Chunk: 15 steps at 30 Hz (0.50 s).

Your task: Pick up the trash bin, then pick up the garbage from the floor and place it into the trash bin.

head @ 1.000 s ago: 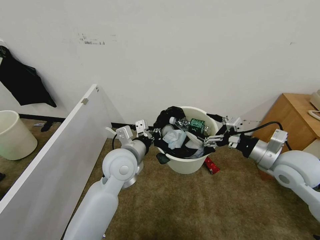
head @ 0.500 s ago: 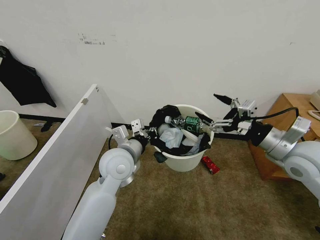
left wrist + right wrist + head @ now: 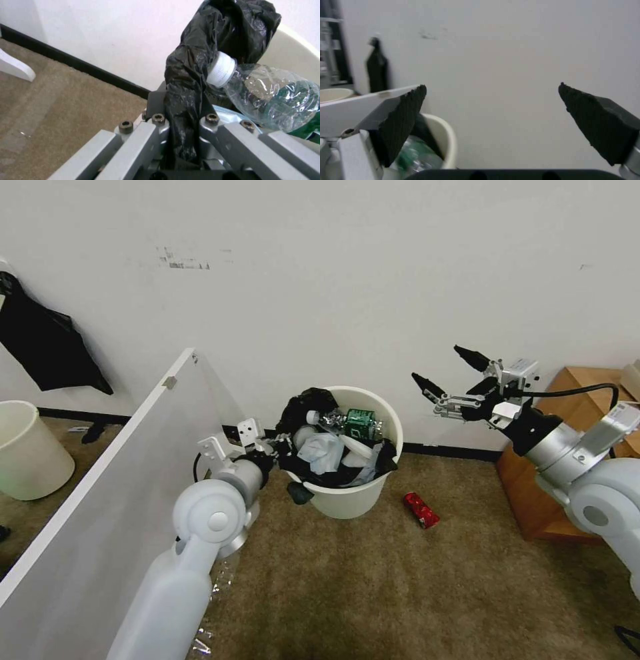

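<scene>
The trash bin (image 3: 357,499), a white bucket with a black bag (image 3: 305,402) over its rim, stands on the carpet by the wall. It is full of garbage: a clear bottle (image 3: 328,419) with a green label (image 3: 360,421), and white tissues (image 3: 320,453). My left gripper (image 3: 283,447) is shut on the bag-covered rim at the bin's left side. In the left wrist view the gripper (image 3: 182,117) pinches the black bag (image 3: 186,75) beside the bottle (image 3: 266,100). My right gripper (image 3: 438,365) hangs open and empty, up to the right of the bin. A red piece of garbage (image 3: 421,510) lies on the floor right of the bin. The right wrist view has the open gripper (image 3: 490,86) with the bin's rim (image 3: 448,135) below it.
A white board (image 3: 100,493) leans along the left. Behind it stands an unlined cream bin (image 3: 27,447), with a black cloth (image 3: 47,347) on the wall. A wooden cabinet (image 3: 587,393) stands at the right. Open brown carpet (image 3: 400,593) lies in front.
My right gripper has pulled up and to the right, away from the bin's rim, and stands open. My left arm has moved the bin to the left. The red piece has stayed put.
</scene>
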Motion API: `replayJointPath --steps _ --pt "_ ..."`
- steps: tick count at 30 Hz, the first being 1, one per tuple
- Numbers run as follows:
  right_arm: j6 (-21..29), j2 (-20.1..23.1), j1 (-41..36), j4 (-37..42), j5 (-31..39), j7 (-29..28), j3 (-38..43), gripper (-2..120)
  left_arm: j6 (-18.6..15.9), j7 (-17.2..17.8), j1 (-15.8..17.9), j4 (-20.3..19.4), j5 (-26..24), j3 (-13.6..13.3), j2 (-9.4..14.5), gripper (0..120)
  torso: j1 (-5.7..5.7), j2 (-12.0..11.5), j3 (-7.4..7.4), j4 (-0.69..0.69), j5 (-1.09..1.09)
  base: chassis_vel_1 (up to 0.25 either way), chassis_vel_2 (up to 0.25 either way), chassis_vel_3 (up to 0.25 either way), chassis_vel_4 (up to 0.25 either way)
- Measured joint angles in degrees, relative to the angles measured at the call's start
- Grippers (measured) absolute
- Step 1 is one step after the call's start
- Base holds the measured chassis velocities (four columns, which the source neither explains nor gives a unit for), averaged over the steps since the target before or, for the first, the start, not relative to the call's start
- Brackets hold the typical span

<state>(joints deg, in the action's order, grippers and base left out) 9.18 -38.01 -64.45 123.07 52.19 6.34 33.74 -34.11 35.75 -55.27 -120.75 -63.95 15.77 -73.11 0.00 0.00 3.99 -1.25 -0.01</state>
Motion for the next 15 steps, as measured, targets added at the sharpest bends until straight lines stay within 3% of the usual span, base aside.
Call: replayJointPath --steps 9,13,15 --pt "9.77 -2.04 -1.41 -2.49 -0.04 -12.20 -1.74 100 -0.08 0.04 -0.86 -1.14 -0.15 1.39 0.47 4 0.00 0.00 0.00 0.00 0.01 0.000 0.000 0.000 0.000" --pt "12.61 -2.21 -1.76 -3.74 0.09 -14.50 -2.26 100 -0.10 0.06 -0.94 -1.23 -0.15 1.57 0.43 4 0.00 0.00 0.00 0.00 0.01 0.000 0.000 0.000 0.000" --pt "16.68 -2.62 -1.99 -5.60 0.62 -17.20 -2.87 100 -0.13 0.09 -1.13 -1.50 -0.17 1.72 0.42 4 0.00 0.00 0.00 0.00 0.01 0.000 0.000 0.000 0.000"
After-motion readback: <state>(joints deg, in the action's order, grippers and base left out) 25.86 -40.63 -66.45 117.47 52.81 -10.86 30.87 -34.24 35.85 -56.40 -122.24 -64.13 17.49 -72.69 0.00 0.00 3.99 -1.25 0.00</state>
